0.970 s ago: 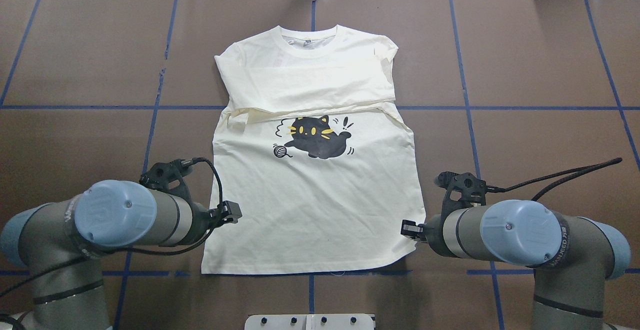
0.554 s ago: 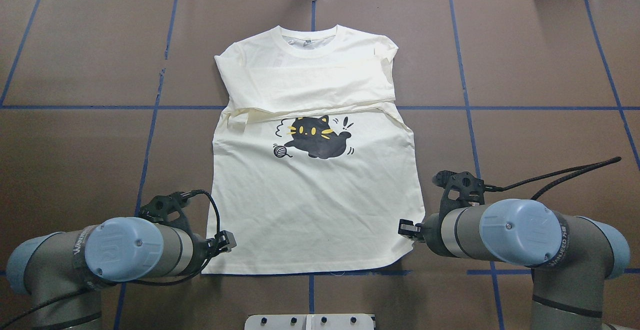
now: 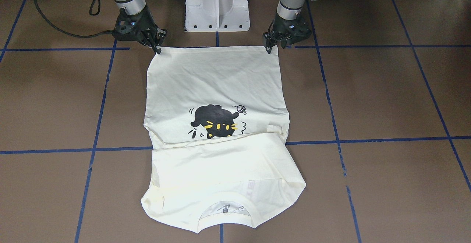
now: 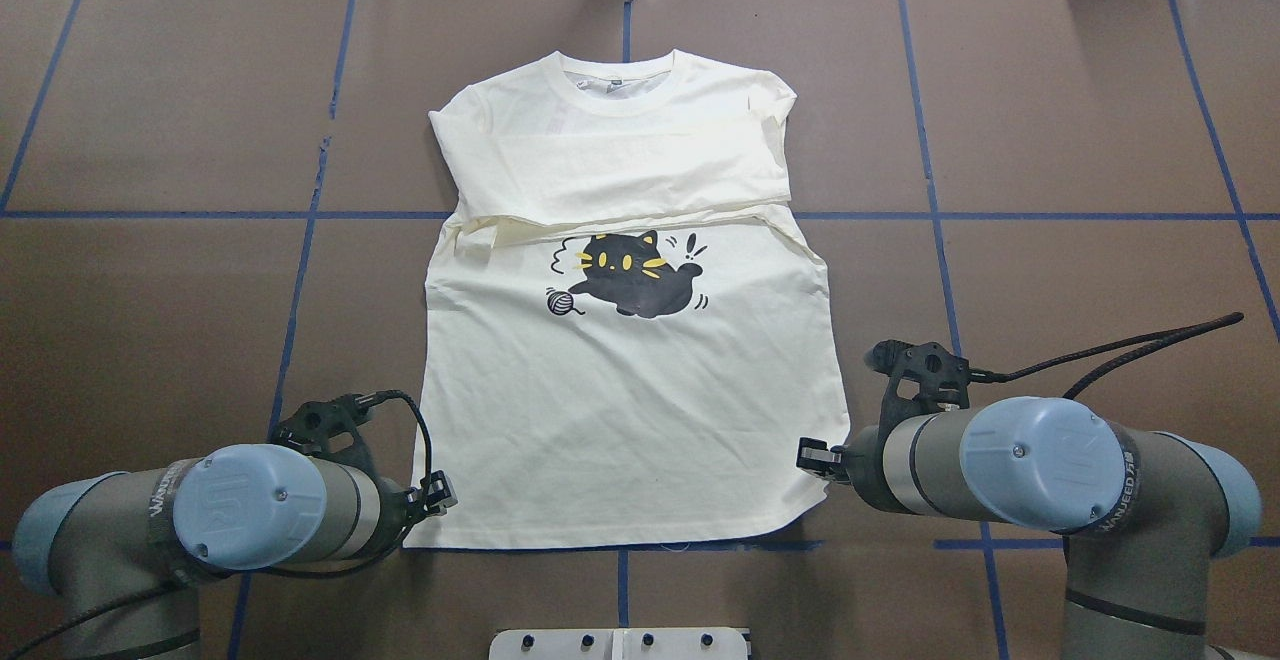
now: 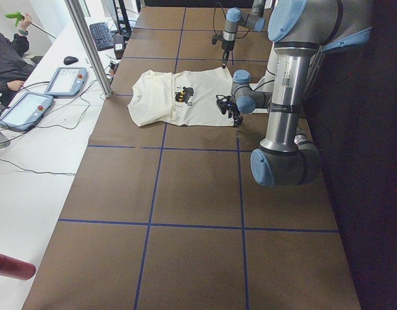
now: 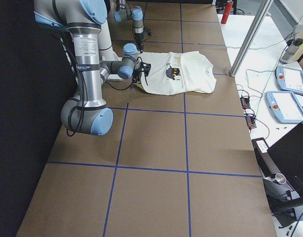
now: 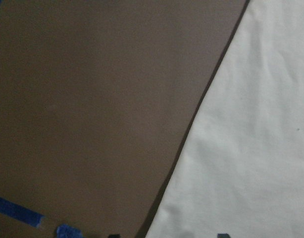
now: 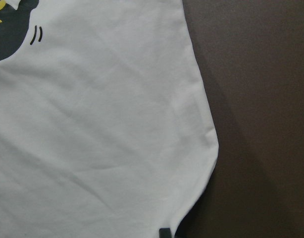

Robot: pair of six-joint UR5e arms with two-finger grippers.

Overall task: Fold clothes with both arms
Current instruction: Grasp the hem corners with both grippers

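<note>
Table [image 4: 150, 290]: brown, blue tape grid.

Shirt [image 4: 630, 410]: flat at table centre, print up. Long axis runs straight out from the robot, hem nearest its base, collar at the far end. Sleeves folded across the chest above the cat.

Left arm [image 4: 250, 510], right arm [image 4: 1030, 465]: both low, one at each hem-side corner.

Left gripper [image 4: 440, 495]: fingers spread, straddling the shirt's side edge.

Right gripper [image 4: 812, 458]: tips pressed together, pinching the shirt's opposite edge near the hem.
</note>
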